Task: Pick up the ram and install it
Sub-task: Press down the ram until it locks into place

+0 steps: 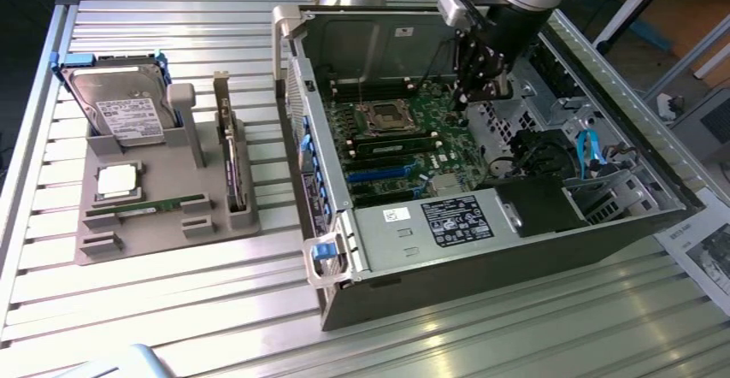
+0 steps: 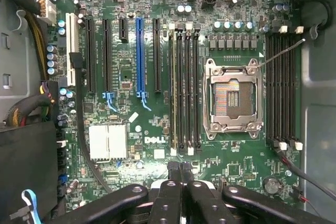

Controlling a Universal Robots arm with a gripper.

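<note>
The ram (image 1: 146,209), a thin green stick, lies in a slot at the front of the grey holder (image 1: 171,233) on the exterior view's left, far from my gripper. My gripper (image 1: 464,97) hangs inside the open computer case (image 1: 479,250), above the motherboard (image 2: 131,124) near the empty processor socket (image 2: 232,98). In the wrist view the two fingertips (image 2: 174,170) meet with nothing between them, so the gripper (image 2: 180,170) is shut and empty. Black memory slots (image 2: 185,93) run beside the socket, with a second bank (image 2: 283,87) on its other side.
The holder also carries a hard drive (image 1: 120,109), a square silver processor (image 1: 118,181) and a dark expansion card (image 1: 234,173) standing on edge. Inside the case are cables (image 1: 587,151), a silver power supply (image 1: 536,207) and blue expansion slots (image 2: 139,56). The table is ribbed metal (image 1: 171,310).
</note>
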